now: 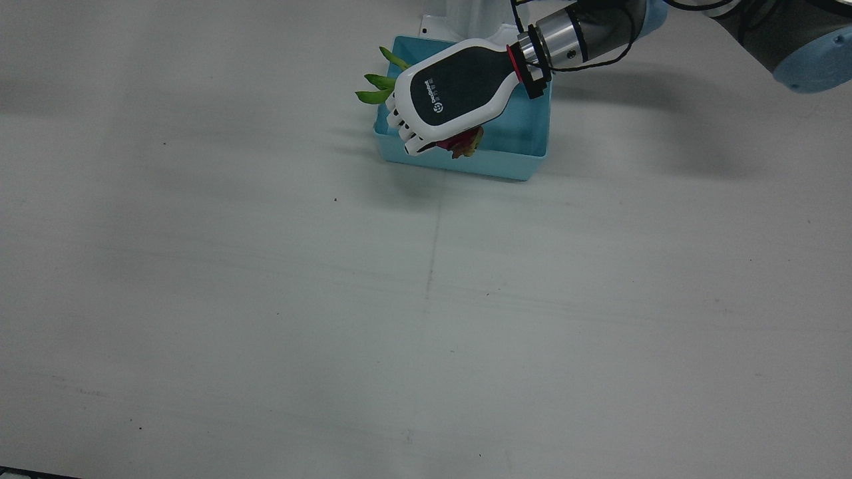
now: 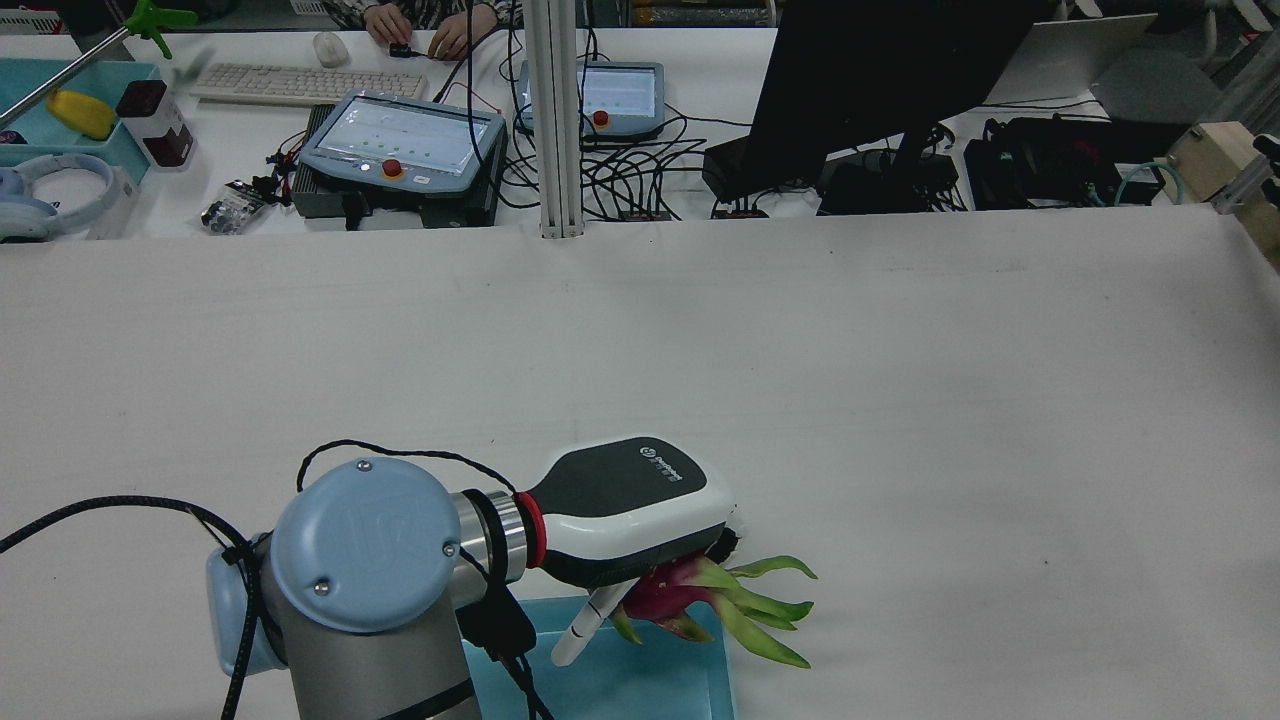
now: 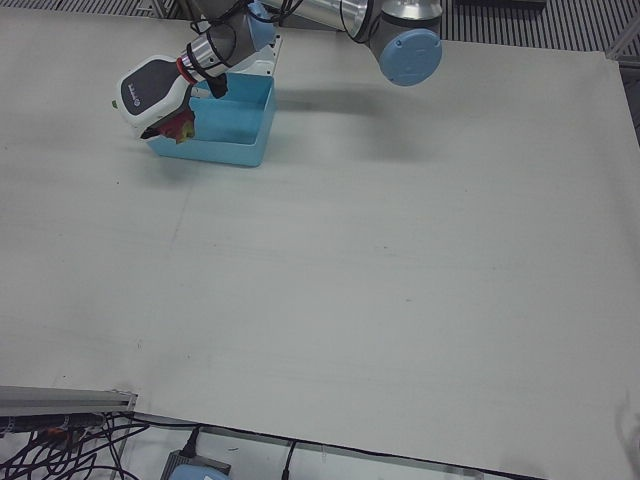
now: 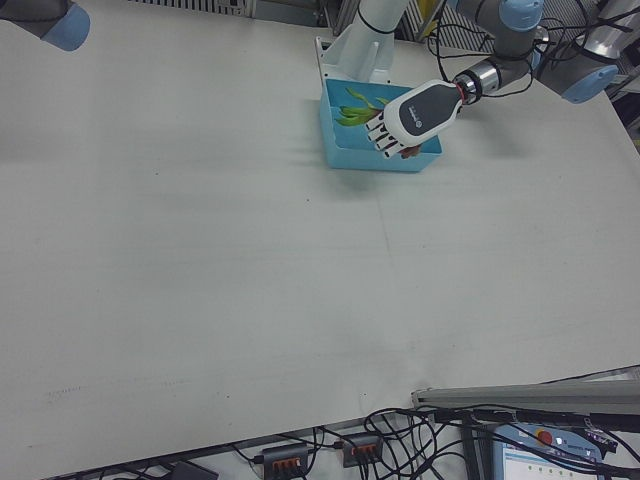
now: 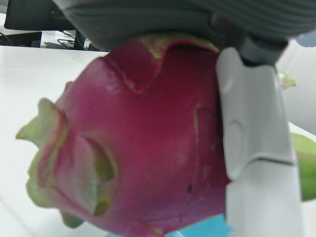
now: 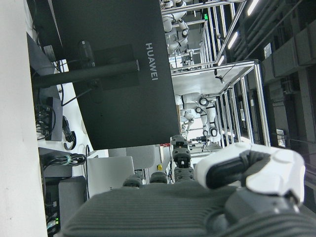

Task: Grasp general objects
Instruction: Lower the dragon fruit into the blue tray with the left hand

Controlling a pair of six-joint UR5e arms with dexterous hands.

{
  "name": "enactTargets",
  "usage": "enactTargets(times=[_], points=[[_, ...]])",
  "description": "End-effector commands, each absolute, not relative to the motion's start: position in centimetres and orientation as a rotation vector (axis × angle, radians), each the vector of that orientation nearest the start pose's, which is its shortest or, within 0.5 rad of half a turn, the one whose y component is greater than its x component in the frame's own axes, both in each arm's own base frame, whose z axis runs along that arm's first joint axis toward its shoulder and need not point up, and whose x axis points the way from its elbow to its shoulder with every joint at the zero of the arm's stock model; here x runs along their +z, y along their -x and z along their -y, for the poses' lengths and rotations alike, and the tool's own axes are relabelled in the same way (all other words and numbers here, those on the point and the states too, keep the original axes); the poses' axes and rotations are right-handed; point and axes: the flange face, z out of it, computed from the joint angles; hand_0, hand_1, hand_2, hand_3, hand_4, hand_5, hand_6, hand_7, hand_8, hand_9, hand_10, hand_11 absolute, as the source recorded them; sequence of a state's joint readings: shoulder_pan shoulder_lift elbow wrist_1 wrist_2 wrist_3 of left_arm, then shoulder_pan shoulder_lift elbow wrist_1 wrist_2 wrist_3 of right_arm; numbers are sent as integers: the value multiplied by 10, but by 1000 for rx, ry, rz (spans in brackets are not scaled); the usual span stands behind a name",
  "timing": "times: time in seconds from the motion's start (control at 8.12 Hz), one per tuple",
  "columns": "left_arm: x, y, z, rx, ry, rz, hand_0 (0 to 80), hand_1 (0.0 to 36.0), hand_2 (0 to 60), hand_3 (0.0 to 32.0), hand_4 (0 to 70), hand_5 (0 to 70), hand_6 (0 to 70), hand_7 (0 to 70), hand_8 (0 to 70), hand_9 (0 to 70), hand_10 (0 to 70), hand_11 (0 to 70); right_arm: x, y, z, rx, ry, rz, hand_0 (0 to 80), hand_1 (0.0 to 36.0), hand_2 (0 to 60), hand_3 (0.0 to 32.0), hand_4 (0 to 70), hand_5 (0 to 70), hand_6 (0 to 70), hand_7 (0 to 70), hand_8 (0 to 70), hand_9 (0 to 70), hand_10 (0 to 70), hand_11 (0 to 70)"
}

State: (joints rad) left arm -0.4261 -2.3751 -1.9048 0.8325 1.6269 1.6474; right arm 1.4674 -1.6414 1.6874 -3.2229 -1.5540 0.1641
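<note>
A magenta dragon fruit with green leaf tips hangs just above the light-blue bin, with my left hand shut on it from above. In the front view only a red edge of the fruit and its green tips stick out from under the hand. The left hand view is filled by the fruit, with a white finger pressed along its side. In the right hand view my right hand shows a grey palm, a white thumb and dark fingertips, holding nothing; the other views miss it.
The bin sits by the left arm's pedestal at the table's robot side. Beyond the table's far edge stand a black monitor, control pendants, cables and a person's hands at a desk.
</note>
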Motion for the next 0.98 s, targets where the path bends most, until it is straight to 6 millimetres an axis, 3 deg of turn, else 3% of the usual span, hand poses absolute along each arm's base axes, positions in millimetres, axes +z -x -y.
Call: enactTargets(times=[0.0,0.12,0.37,0.62,0.74,0.86], points=[[172,-448,352,-121,-389,-1829,800,360,600,0,618,700,700,700,700,700,700,700,672,-87,469,-2220,-268,-2128,0,0,0,0,0,0,0,0,0,0,0,0],[175,-446,350,-117,-382,-1821,800,360,600,0,617,700,700,700,700,700,700,700,672,-86,469,-2222,-269,-2129,0,0,0,0,0,0,0,0,0,0,0,0],[203,-452,338,-44,-286,-1813,800,360,600,0,637,700,700,700,700,700,700,700,672,-87,469,-2219,-267,-2127,0,0,0,0,0,0,0,0,0,0,0,0],[200,-454,317,34,-137,-1844,800,360,600,0,615,700,700,700,700,700,700,700,672,-87,469,-2219,-267,-2127,0,0,0,0,0,0,0,0,0,0,0,0],[188,-441,309,49,-107,-1889,764,360,600,0,580,700,700,700,700,700,700,700,672,-87,469,-2219,-267,-2127,0,0,0,0,0,0,0,0,0,0,0,0],[184,-436,308,41,-94,-1912,533,334,600,0,507,700,700,700,700,700,700,700,671,-87,469,-2218,-265,-2130,0,0,0,0,0,0,0,0,0,0,0,0]])
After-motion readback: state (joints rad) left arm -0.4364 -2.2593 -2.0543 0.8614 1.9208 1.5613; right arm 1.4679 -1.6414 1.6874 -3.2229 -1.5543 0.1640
